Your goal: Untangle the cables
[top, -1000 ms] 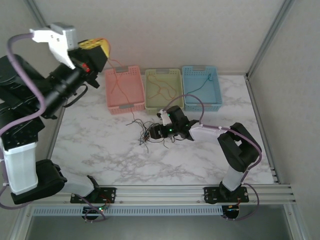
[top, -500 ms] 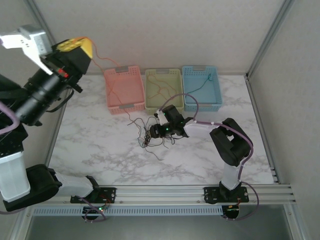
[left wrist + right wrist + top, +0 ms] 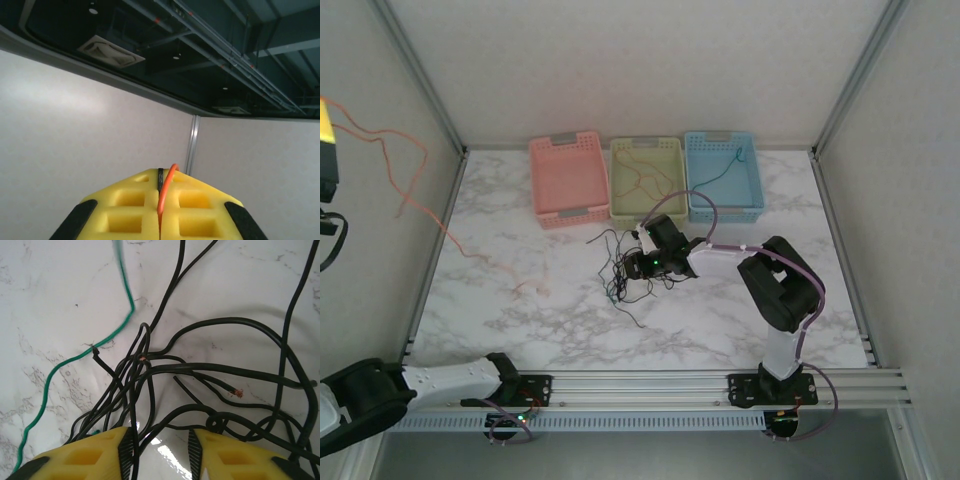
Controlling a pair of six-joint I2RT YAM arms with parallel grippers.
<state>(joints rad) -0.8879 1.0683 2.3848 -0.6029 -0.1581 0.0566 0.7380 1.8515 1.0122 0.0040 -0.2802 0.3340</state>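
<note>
My left gripper [image 3: 324, 150] is high at the far left edge of the top view. In the left wrist view its yellow pads [image 3: 161, 172] are shut on a reddish-orange cable [image 3: 163, 200]. That cable [image 3: 530, 288] hangs down in loops and trails onto the left part of the table. A tangle of black cables [image 3: 620, 272] lies mid-table. My right gripper [image 3: 632, 266] sits low over it. In the right wrist view its jaws [image 3: 161, 440] stand apart, with black strands [image 3: 150, 405] running between them. A green cable [image 3: 75, 360] runs beside the knot.
Three baskets stand at the back: pink [image 3: 568, 212], light green [image 3: 647, 215] with a thin orange wire in it, and blue [image 3: 725, 212] with a green wire. Frame posts rise at both sides. The marble table [image 3: 520, 330] is bare at front left.
My left arm has swung up and out past the left edge, drawing the orange cable away from the pink basket. My right gripper's jaws have narrowed over the tangle.
</note>
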